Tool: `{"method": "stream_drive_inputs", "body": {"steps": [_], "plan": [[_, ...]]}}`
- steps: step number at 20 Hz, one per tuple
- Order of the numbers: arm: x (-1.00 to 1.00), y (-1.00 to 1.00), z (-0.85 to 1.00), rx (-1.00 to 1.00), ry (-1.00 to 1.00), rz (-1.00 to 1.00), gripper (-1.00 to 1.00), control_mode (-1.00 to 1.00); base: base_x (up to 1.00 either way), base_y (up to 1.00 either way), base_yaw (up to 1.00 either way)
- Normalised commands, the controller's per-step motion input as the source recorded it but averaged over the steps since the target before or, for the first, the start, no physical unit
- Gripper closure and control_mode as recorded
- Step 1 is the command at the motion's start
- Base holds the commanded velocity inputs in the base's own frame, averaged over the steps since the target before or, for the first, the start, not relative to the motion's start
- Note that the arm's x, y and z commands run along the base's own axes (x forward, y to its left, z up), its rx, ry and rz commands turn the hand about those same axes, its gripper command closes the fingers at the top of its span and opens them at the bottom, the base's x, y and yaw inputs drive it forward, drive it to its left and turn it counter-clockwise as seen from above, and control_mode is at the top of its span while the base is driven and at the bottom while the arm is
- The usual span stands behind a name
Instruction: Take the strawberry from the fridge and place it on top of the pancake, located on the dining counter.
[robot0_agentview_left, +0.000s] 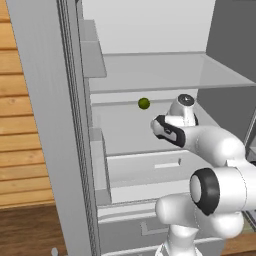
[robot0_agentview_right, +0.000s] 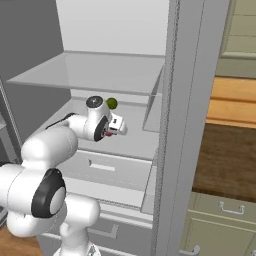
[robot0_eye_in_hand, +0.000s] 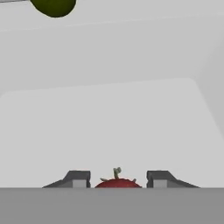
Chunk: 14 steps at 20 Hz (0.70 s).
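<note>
Pincer (robot0_eye_in_hand: 118, 178) sits low over a pale fridge shelf (robot0_eye_in_hand: 109, 127), its two dark fingertips (robot0_eye_in_hand: 78, 178) standing on either side of the strawberry (robot0_eye_in_hand: 117, 183). Whether the tips already press the red fruit or just flank it cannot be told. From the base views, the white arm (robot0_agentview_left: 215, 145) reaches forward from the near side into the open fridge (robot0_agentview_left: 150, 75), elbow bent, with the hand (robot0_agentview_right: 107, 126) tipped downward and pointing at the lower shelf. In the right base view a hint of red shows at the hand's tip. An olive-green ball (robot0_agentview_left: 144, 103) rests farther back on the same shelf, left of the hand and well apart from the strawberry.
</note>
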Motion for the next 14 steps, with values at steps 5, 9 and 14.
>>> {"method": "stream_drive_inputs", "body": {"steps": [5,9,14], "plan": [[-0.68,0.02,-0.16,0.0,-0.02,-0.03,1.0,-1.0,0.0,0.0,0.0],[-1.0,0.0,0.46,0.0,-0.1,-0.01,1.0,-1.0,0.0,0.0,0.0],[-1.0,0.0,1.0,0.0,0.0,0.0,1.0,-1.0,0.0,0.0,0.0]]}}
